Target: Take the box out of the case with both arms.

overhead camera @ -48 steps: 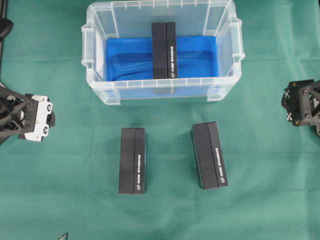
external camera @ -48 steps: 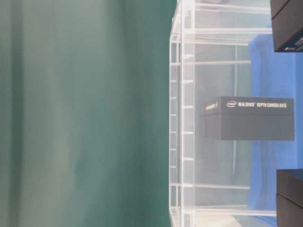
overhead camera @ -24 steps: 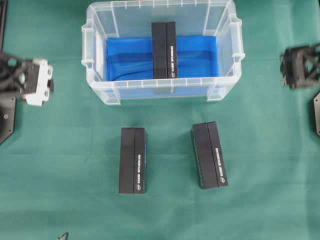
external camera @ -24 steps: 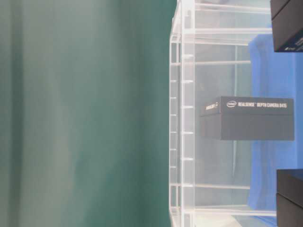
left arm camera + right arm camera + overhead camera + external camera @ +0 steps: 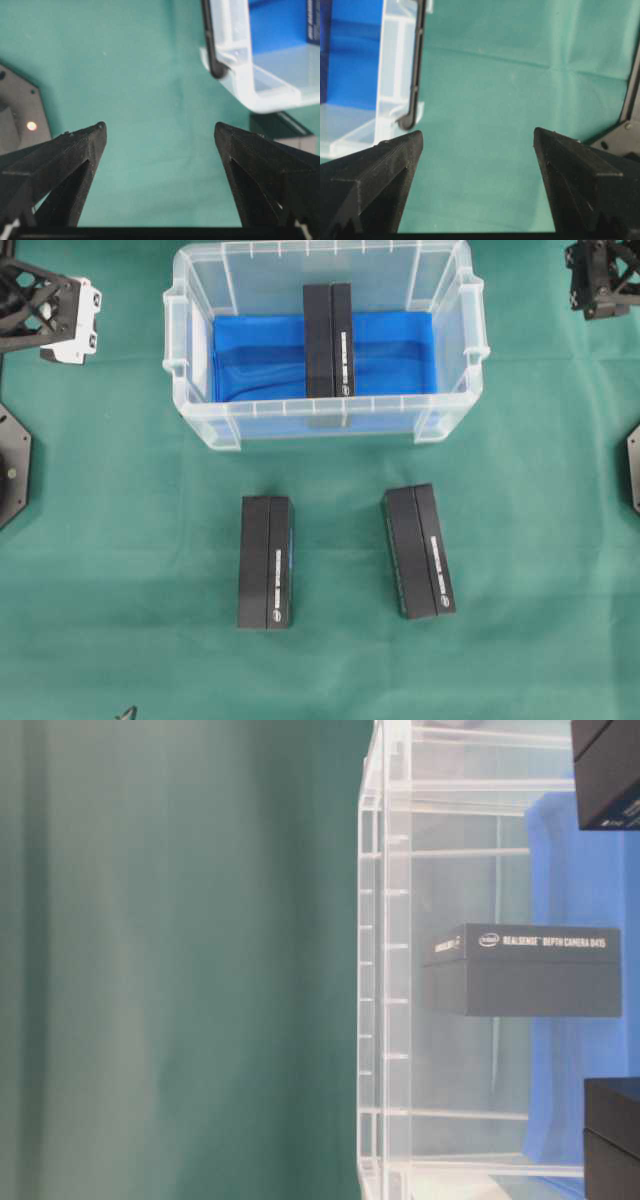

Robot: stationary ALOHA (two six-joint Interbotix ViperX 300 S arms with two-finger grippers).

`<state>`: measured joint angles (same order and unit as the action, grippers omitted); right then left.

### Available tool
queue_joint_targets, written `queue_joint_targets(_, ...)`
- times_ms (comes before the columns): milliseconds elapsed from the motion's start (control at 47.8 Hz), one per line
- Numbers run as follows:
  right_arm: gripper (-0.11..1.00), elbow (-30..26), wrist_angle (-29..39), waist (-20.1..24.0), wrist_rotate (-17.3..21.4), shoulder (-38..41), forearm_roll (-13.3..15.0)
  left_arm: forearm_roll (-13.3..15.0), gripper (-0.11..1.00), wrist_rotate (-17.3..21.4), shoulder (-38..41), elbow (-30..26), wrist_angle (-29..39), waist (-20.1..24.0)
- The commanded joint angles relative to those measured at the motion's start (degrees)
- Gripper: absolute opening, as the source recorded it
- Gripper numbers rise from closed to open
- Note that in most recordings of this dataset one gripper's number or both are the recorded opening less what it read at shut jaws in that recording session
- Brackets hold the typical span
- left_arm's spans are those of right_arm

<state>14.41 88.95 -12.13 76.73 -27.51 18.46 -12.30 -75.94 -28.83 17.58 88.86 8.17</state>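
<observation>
From the overhead view I judged the job barely begun on this box (image 5: 329,340): it stood inside the case (image 5: 190,410), in the upper middle of the frame, resting on the blue sheet (image 5: 390,355) and touched by neither arm. The table-level view showed the same box through the clear wall, sitting square on the bottom, its printed face readable.

Two more black boxes lay outside on the green cloth (image 5: 120,540), one at lower centre-left (image 5: 266,561) and one at lower centre-right (image 5: 420,550), both well apart from the case. I took those as already removed, though that was only my reading.

My left gripper (image 5: 60,305) sat at the upper left corner, beside the case but clear of it; the right gripper (image 5: 600,278) sat at the upper right corner, likewise clear. Both wrist views showed the fingers spread wide with only cloth between them, holding nothing.

What remained, as I saw it, was everything: bring both grippers over the case, clamp the box from either side, lift it clear of the rim, and set it down outside.
</observation>
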Motion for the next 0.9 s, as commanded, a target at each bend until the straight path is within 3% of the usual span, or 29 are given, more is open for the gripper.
queue_joint_targets(0,0.87,0.35,-1.67,-1.05,-0.35,0.00,-0.53,-0.09,0.88,0.09,-0.53,-0.26,-0.62,0.62)
queue_joint_targets(230,0.87,2.29,-4.04,-1.32,-0.35,0.09,-2.90,0.00,0.88,-0.35,-0.53,-0.26,-0.79,0.62)
queue_joint_targets(878,0.87,2.37,-4.22,-1.32,0.09,0.09,-2.90,0.00,0.88,-0.62,-0.53,0.53,-0.88,0.62)
